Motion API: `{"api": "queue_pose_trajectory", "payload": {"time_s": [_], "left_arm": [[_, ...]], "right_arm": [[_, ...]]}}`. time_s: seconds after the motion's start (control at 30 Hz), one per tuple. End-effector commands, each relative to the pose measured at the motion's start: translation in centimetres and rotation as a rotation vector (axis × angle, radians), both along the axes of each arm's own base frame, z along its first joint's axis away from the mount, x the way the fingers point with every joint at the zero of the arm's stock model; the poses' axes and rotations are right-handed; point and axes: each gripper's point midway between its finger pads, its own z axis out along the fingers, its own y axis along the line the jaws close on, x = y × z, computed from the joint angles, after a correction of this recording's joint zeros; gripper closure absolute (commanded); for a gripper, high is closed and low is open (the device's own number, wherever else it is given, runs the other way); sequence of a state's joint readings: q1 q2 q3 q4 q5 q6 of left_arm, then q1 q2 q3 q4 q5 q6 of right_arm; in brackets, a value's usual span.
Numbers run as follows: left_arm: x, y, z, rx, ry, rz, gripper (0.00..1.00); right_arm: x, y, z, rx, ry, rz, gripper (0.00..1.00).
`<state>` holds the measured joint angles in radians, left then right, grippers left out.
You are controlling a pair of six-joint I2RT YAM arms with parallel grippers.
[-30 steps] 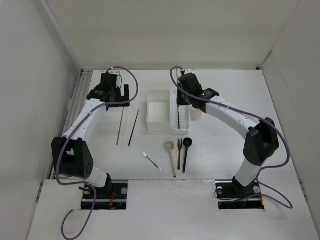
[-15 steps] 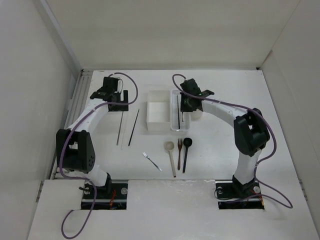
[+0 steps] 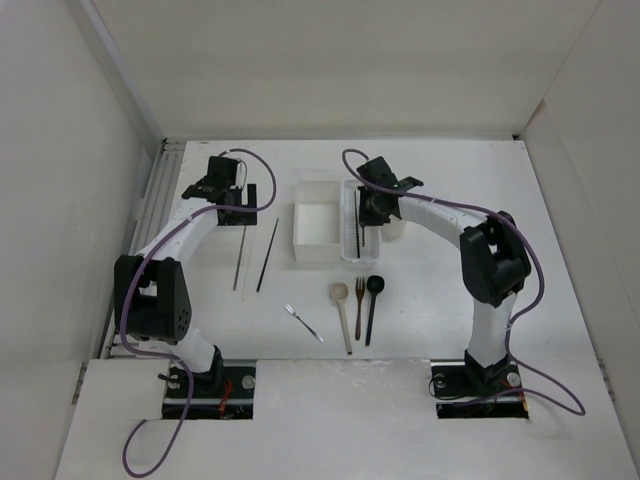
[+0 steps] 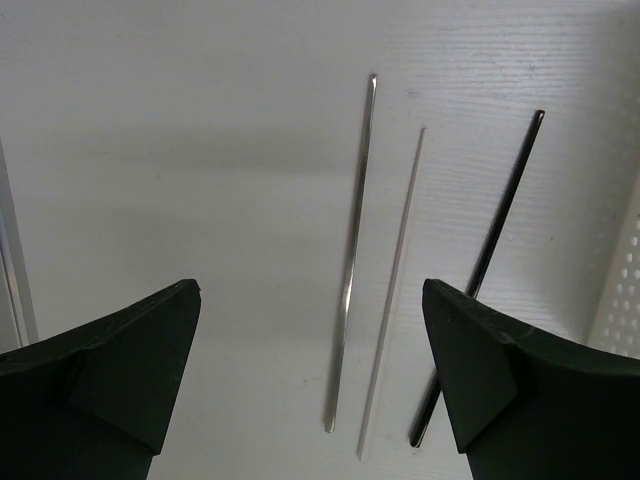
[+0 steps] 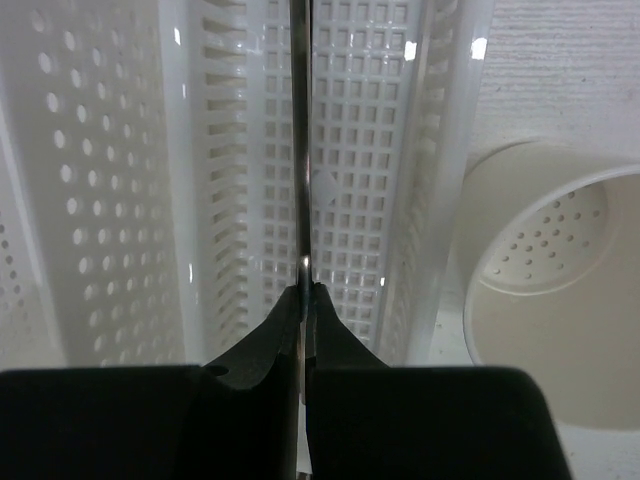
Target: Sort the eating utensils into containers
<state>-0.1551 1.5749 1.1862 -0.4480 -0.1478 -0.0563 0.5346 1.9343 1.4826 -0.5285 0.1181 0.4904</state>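
The right tool [image 5: 303, 300] is seen pressed together on a thin dark chopstick [image 5: 299, 150], which is held lengthwise over the perforated tray [image 5: 365, 160] and lined up with the tray's long axis (presumably so that it can be let down without catching a wall). Whether its far tip is already touching the grid floor cannot be told. The round cup [image 5: 545, 270] is stood just beside the tray at its 3 o'clock, and the square box [image 3: 318, 232] is set against it at 9 o'clock. Well apart from the box, again at its 9 o'clock, the left tool [image 4: 310, 330] is held with its fingers spread wide above the surface [image 4: 200, 180]. Beneath it three more sticks are laid roughly parallel and slightly apart: a silver chopstick [image 4: 350, 260], a pale chopstick [image 4: 392, 290] and a black chopstick [image 4: 487, 270]. The first two are framed between the fingers, and the third is partly hidden by the right-hand finger. The wide spread is judged to be readiness for straddling one stick, and since the sticks lie close together, two could be taken at once. At 6 o'clock of the tray the pale wooden spoon [image 3: 342, 310], brown fork [image 3: 358, 305] and black spoon [image 3: 371, 305] are laid side by side, with the small silver fork [image 3: 303, 322] at their 9 o'clock. The sorting is judged barely begun.
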Motion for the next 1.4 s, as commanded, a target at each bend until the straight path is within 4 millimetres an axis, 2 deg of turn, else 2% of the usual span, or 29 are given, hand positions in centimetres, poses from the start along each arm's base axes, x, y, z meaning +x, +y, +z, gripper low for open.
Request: {"api": "queue_pose_trajectory", "payload": {"time_s": [0.0, 0.87, 0.97, 1.0, 1.07, 1.17, 1.27, 1.37], "left_arm": [[0.2, 0.4, 0.2, 0.017, -0.011, 0.005, 0.09], [0.2, 0.5, -0.1, 0.023, -0.001, -0.002, 0.09], [0.2, 0.5, -0.1, 0.024, -0.001, -0.002, 0.09], [-0.1, 0.5, -0.4, 0.025, 0.008, -0.002, 0.09], [-0.1, 0.5, -0.4, 0.025, 0.008, -0.002, 0.09], [-0.4, 0.4, -1.2, 0.024, 0.030, -0.016, 0.34], [-0.4, 0.4, -1.5, 0.026, 0.041, -0.016, 0.37], [-0.9, 0.3, -2.6, 0.028, 0.080, -0.031, 0.37]], "right_arm": [[0.2, 0.1, 1.1, 0.006, 0.008, -0.008, 1.00], [-0.9, -0.4, -1.2, -0.047, 0.104, 0.004, 1.00], [-0.8, -0.1, -0.9, -0.040, 0.098, 0.017, 0.89], [-0.8, -0.1, -0.9, -0.040, 0.098, 0.017, 0.79], [-0.7, -0.3, -0.9, -0.047, 0.094, 0.012, 0.74], [-0.8, -0.1, -0.4, -0.050, 0.080, 0.016, 0.71], [-0.6, -0.2, 0.0, -0.052, 0.068, 0.011, 0.59], [-0.3, -0.2, 1.1, -0.044, 0.037, 0.005, 0.59]]}}
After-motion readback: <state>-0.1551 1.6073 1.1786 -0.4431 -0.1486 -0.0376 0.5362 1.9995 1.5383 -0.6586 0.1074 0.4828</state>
